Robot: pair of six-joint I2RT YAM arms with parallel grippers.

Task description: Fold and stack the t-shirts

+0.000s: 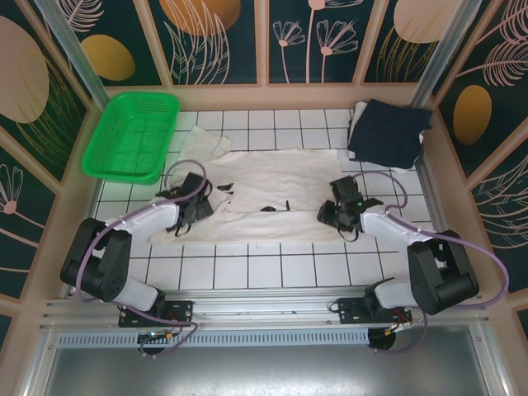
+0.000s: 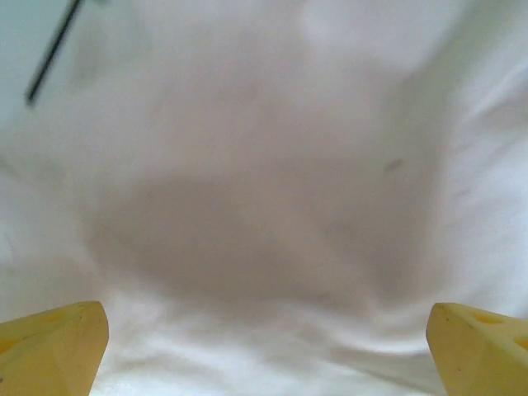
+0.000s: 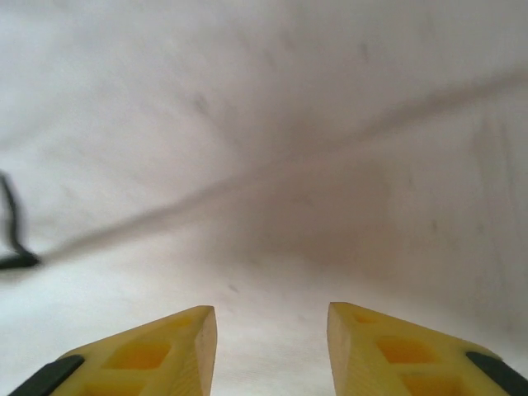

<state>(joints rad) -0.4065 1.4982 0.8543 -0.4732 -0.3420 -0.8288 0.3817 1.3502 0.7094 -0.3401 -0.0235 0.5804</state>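
T-shirts: two counted, one cream, one navy. The cream t-shirt [image 1: 272, 194] lies spread flat across the middle of the table [image 1: 280, 268], and one sleeve reaches toward the far left corner. There are a few small dark marks on the cloth around its middle. The navy t-shirt [image 1: 388, 132] lies folded in a flat stack at the far right corner, well apart from both sets of jaws.

One green basket [image 1: 132, 136] stands at the far left corner, just beside that cream sleeve.

Two arms are in play. The left arm [image 1: 140, 219] reaches to the left end of the cream t-shirt. From its wrist I see the left jaws spread wide, one yellow tip in each bottom corner and only cream cloth [image 2: 264, 165] beyond them. The right arm [image 1: 396, 227] reaches to the shirt's right end. The right jaws stand partly apart with nothing pinched between the tips, and creased cream cloth [image 3: 264, 165] shows through the gap. I cannot tell whether either set of tips touches the fabric.
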